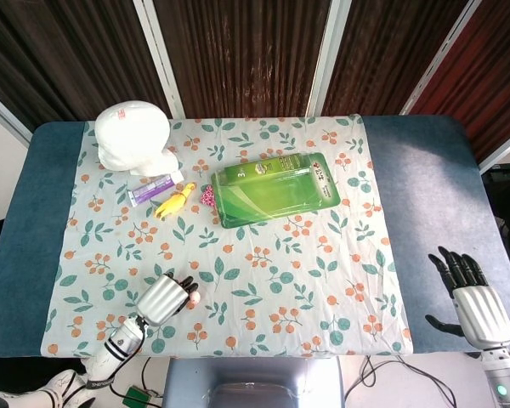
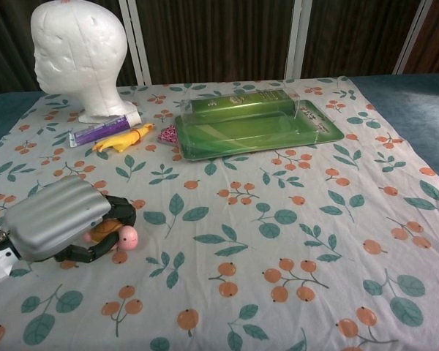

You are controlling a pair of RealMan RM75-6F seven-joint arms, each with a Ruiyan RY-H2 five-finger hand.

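My left hand (image 2: 55,227) lies low over the near left of the flowered cloth (image 2: 278,219), its black fingers curled around a small orange and pink toy (image 2: 117,235). In the head view the left hand (image 1: 164,298) shows at the cloth's front edge, with the toy's pink end (image 1: 193,297) poking out beside the fingers. My right hand (image 1: 467,299) is held over the table's front right part, fingers spread, holding nothing.
A white foam head (image 2: 77,55) stands at the back left. In front of it lie a purple tube (image 2: 99,131), a yellow toy (image 2: 124,139) and a small pink piece (image 2: 168,133). A green blister pack (image 2: 252,124) rests at the back middle.
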